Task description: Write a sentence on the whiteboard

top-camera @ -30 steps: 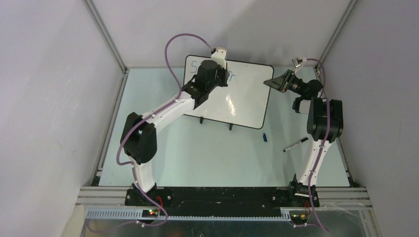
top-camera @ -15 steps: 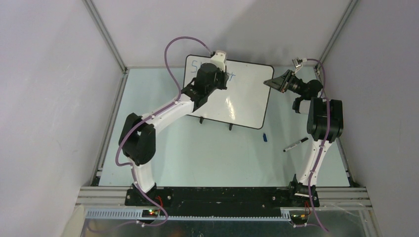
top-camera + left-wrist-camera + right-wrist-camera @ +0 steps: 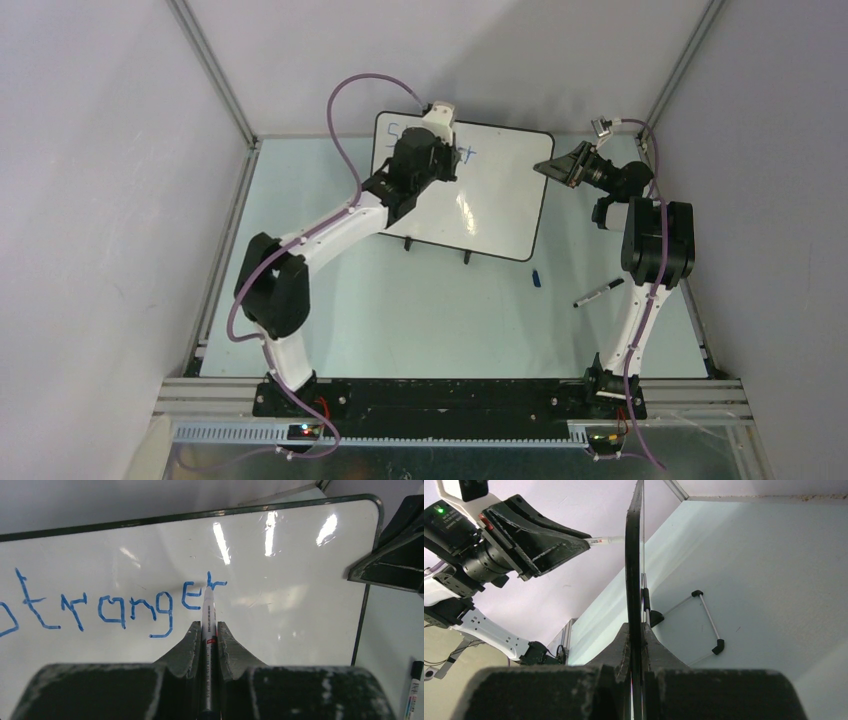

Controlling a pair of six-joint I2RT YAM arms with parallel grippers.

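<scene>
Left hand: I am pinching the marker [image 3: 208, 605] tight in my left gripper [image 3: 209, 626], tip touching the whiteboard [image 3: 290, 610] at the final "r".
Right hand: my right gripper [image 3: 636, 632] is clamping the board's right edge.
Sentence: the sentence [image 3: 115, 607] is running along the board's top, reading "Stranger".
Stroke: I am judging light, even pressure best.
Room: bare white is lying below and rightward, up to the rim.

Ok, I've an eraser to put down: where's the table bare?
Bare: pale green table between left arm base and right arm base, before the glossy white whiteboard. Crowded: rightward, around small blue cap and black marker pen.
</scene>
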